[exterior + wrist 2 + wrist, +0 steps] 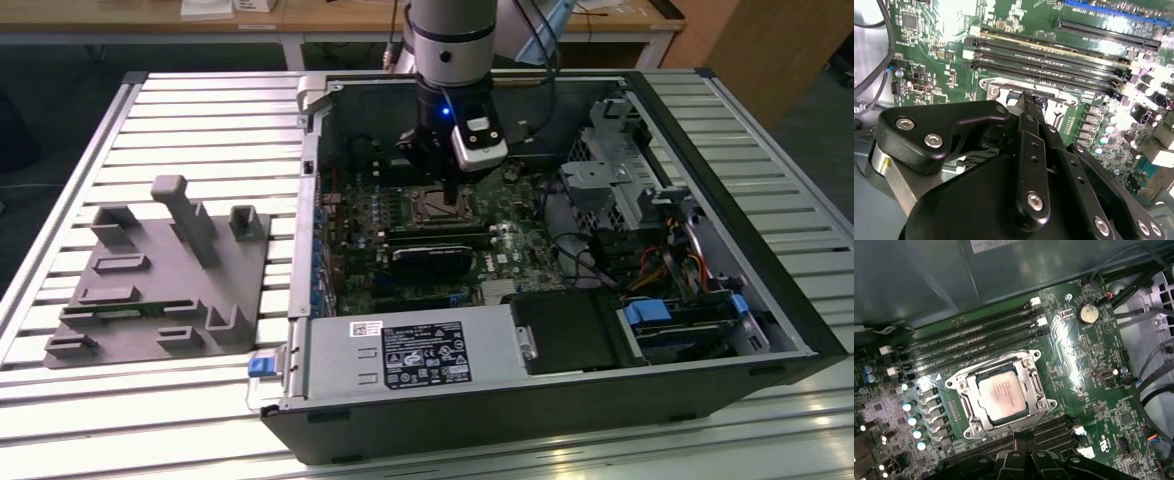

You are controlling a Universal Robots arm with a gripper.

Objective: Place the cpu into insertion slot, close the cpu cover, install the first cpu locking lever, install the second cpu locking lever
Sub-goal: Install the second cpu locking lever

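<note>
In the first wrist view the cpu point(1004, 397) lies flat in the insertion slot point(970, 430), its pale metal top facing up. The silvery cpu cover point(968, 396) lies down around it, framing the chip in its window. How the thin locking levers along the socket's sides stand, I cannot tell. My gripper point(1022, 438) hovers at the socket's edge beside the memory slots, its black fingers pressed together with nothing visible between them. The second wrist view shows the gripper point(1027, 99) tip just over the cover's rim point(996, 86). In the exterior view the gripper point(446, 188) hangs over the socket point(441, 205) inside the open case.
The open computer case point(747, 330) lies on a slatted metal table point(200, 120). Long black memory slots point(969, 335) run beside the socket, and a black card point(430, 262) sits below it. Cables and drive bays point(641, 230) fill the exterior view's right. A grey fixture point(160, 280) stands left of the case.
</note>
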